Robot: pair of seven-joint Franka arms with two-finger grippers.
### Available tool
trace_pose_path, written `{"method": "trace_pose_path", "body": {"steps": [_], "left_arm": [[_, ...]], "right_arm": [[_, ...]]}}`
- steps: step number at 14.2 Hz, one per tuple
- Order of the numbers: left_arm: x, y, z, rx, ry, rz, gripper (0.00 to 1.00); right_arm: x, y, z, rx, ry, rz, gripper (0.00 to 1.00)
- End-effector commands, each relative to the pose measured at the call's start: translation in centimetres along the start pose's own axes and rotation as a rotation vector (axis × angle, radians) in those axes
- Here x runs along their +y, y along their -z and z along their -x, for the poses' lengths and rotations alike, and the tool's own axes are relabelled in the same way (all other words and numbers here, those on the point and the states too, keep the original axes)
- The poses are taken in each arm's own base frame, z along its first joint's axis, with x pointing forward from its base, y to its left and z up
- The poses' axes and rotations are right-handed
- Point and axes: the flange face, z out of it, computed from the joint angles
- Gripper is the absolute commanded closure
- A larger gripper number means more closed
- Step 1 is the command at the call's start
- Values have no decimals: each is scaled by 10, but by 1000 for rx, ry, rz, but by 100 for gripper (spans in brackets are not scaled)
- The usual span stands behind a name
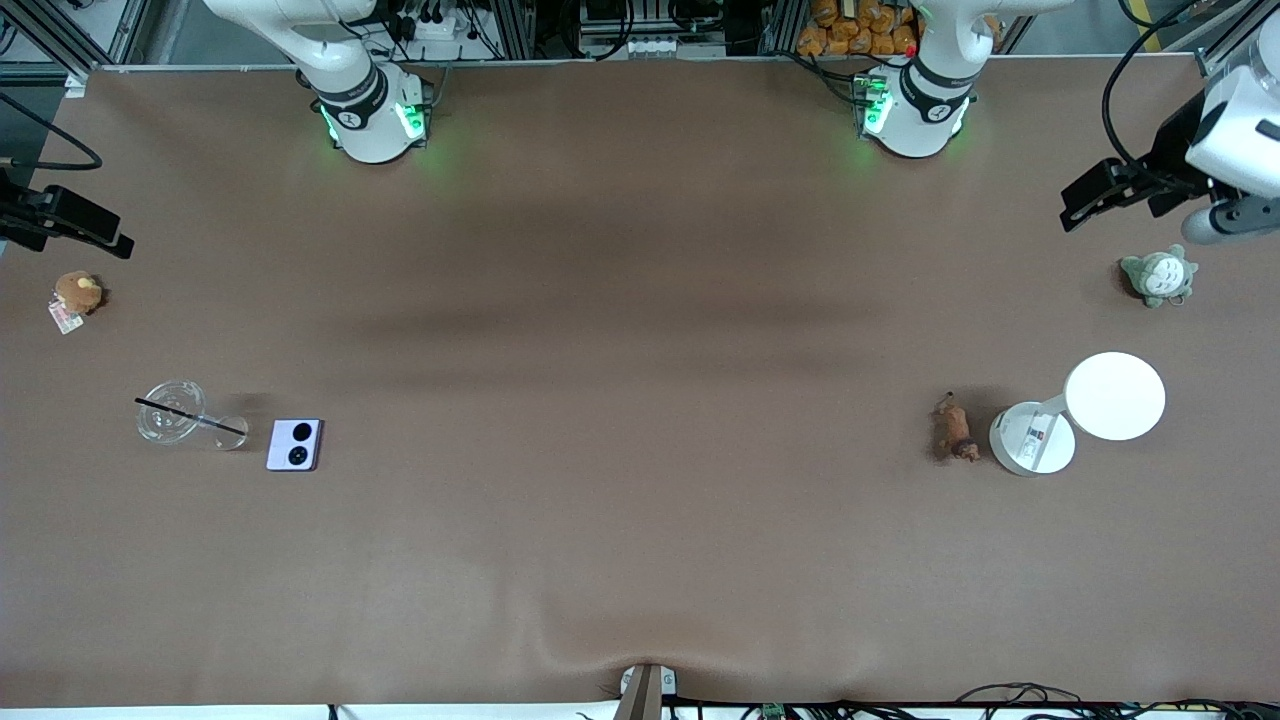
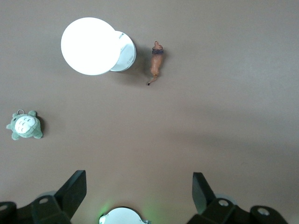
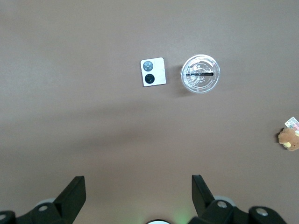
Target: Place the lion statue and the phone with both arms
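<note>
Spanning everything: brown worktop (image 1: 640, 500)
Lamp: white, round-headed (image 1: 1113, 395), toward the left arm's end
Phone: squarish pale lavender phone (image 1: 294, 444) with two black camera circles, flat beside a clear cup (image 1: 172, 410)
Lion statue: tiny tan lion statue (image 1: 953, 429), reddish-brown head, thin tail, just beside the lamp's base
Left gripper (image 2: 139, 189): jaws spread, empty, over its table end
Right gripper (image 3: 138, 189): jaws spread, empty, over its table end

I can read no text anywhere; the label on the white lamp's base (image 1: 1033, 440) is illegible.
</note>
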Motion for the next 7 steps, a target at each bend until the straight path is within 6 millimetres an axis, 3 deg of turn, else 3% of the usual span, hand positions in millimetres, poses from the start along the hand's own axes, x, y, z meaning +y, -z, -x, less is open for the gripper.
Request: {"method": "trace_pose_path", "body": {"steps": [1,7], "left_arm": [[-6,0,19,29,-5,21,0],[-20,3,13,29,20,25,0]], "right_arm": [[2,5,-1,0,-15,10,0],[4,4,-1,-2,-16,10,0]]}}
